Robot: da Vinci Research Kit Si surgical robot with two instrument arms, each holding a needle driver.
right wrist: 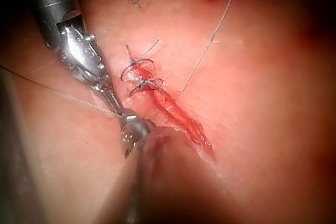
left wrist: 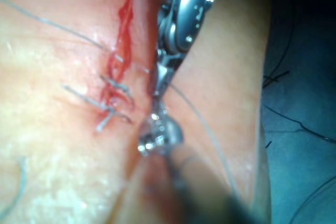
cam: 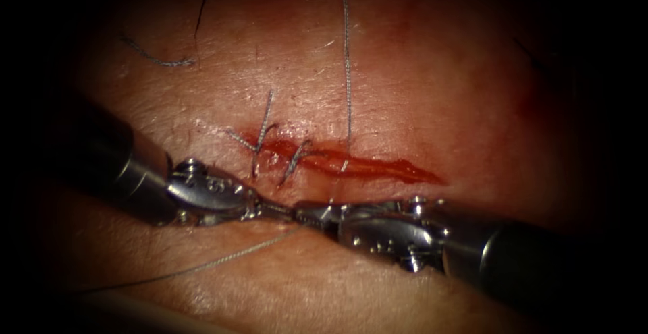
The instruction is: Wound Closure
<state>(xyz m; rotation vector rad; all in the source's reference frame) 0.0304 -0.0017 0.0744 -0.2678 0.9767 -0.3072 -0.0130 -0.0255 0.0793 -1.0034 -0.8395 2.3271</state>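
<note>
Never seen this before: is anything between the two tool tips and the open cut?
Only thread: the left end effector and right end effector meet below the cut, tissue and thread between. A thread enters the cut. Between them they hold the thread; whether both grip it or only one is unclear.

Blue drape [left wrist: 299, 145] lies beside the tissue.

The two tools meet tip to tip beside the cut [left wrist: 122, 35] in the tissue [left wrist: 47, 145] — right tool [left wrist: 157, 85], left tool [left wrist: 157, 124] — with thread [left wrist: 202, 124] trailing off and two stitches [left wrist: 113, 100] just beside them.
</note>
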